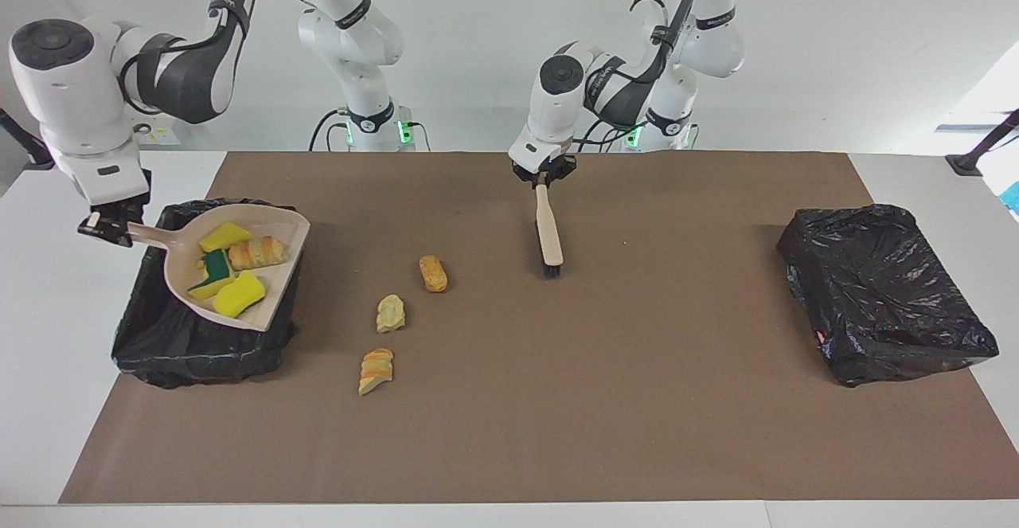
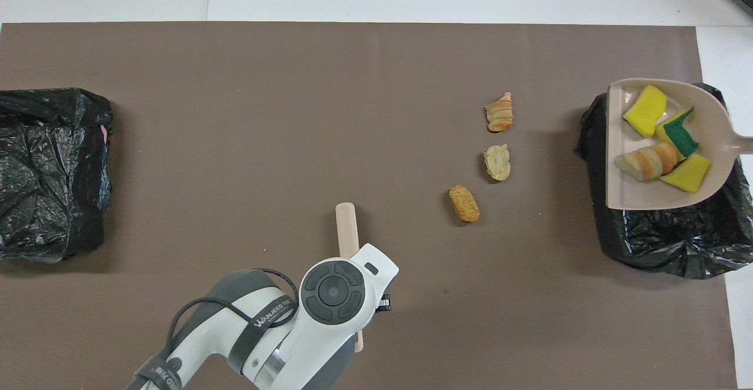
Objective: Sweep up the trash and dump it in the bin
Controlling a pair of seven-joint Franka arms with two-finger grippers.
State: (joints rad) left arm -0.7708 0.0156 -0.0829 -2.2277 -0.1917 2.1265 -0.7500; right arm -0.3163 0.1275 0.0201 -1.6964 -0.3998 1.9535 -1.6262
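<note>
Beige dustpan (image 1: 239, 273) with trash (image 1: 231, 261) in right claw (image 1: 107, 229), over bin (image 1: 199, 337).

dustpan (image 1: 275, 229) beige | sponges (image 1: 238, 294) yellow — one green-topped (image 1: 213, 266) | bins (image 1: 876, 289) black | mat (image 1: 637, 400) brown

Dustpan (image 1: 239, 273) with four scraps (image 1: 231, 265) over bin (image 1: 199, 345); three lumps (image 1: 390, 313) on mat (image 1: 557, 400) beside bin.
</note>
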